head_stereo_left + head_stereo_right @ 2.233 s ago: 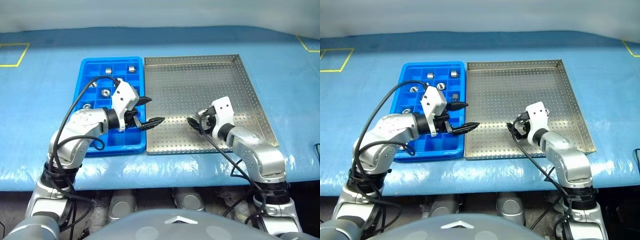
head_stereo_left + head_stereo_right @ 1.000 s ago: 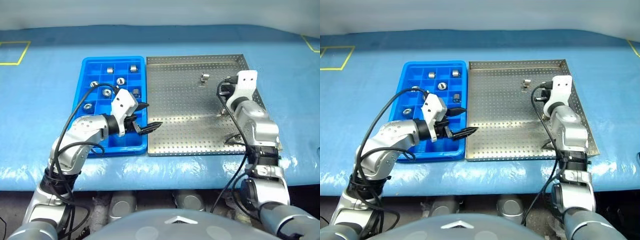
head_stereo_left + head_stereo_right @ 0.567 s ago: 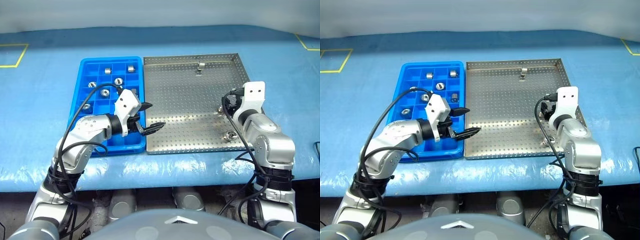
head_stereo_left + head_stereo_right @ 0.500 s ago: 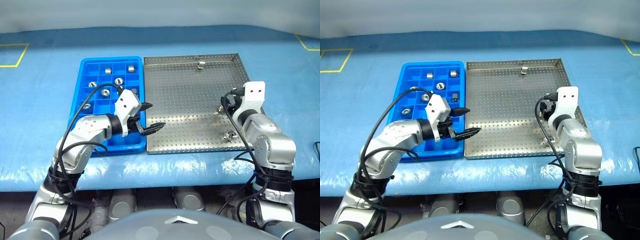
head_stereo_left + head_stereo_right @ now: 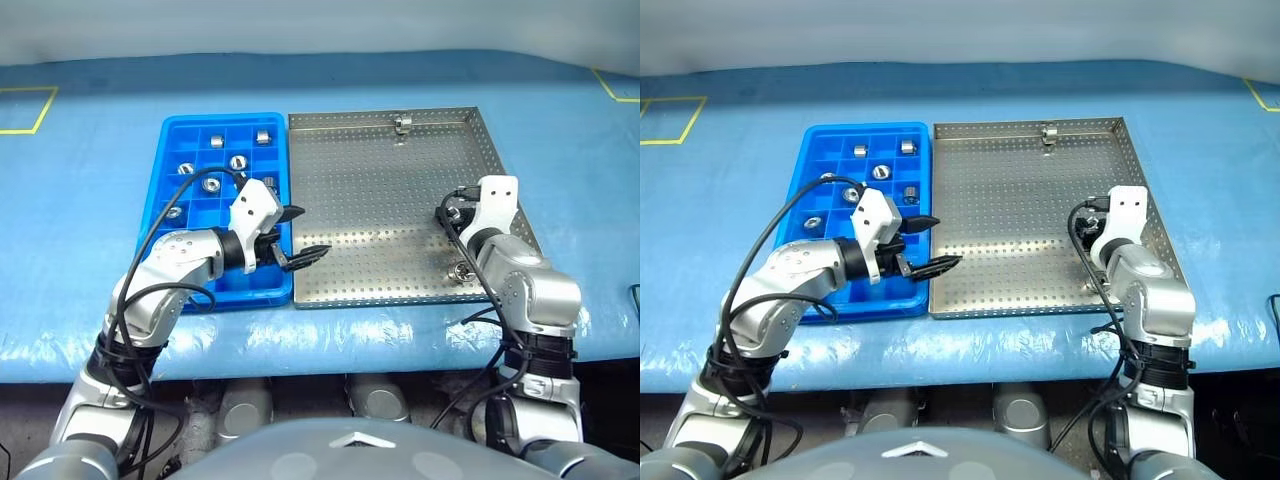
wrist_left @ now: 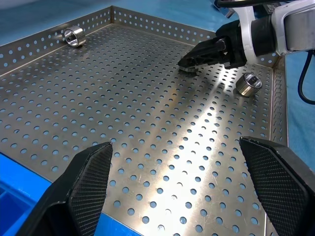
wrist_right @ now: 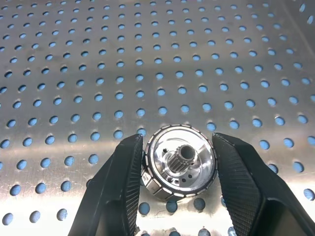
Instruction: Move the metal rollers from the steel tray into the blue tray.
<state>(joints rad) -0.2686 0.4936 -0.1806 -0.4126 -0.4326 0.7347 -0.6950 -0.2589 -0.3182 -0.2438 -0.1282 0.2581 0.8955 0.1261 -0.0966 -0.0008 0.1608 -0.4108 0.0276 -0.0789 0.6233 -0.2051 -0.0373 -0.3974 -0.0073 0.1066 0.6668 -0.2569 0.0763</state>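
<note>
The steel tray [image 5: 330, 150] lies right of the blue tray [image 5: 152, 215]. Its compartments hold several metal rollers [image 5: 212, 184]. My right gripper [image 5: 447, 212] is low over the steel tray's right side. It is shut on a metal roller [image 7: 180, 167] that lies flat on the perforated floor, a finger [image 7: 125, 182] against each side. A second roller [image 5: 461, 269] lies loose just in front of that gripper, and a third [image 5: 400, 124] rests at the far rim. My left gripper [image 5: 305, 232] hovers open and empty over the seam between the two trays.
Both trays sit on a blue covered table [image 5: 90, 290] whose front edge runs just in front of them. Yellow tape marks [image 5: 25, 110] lie at the far left and far right. A black cable [image 5: 160, 215] loops from my left arm over the blue tray.
My right arm pulled back and sank toward the tray's right side, and its jaws went from shut to gripping a roller. A loose roller rolled to the far rim. The left arm stayed still.
</note>
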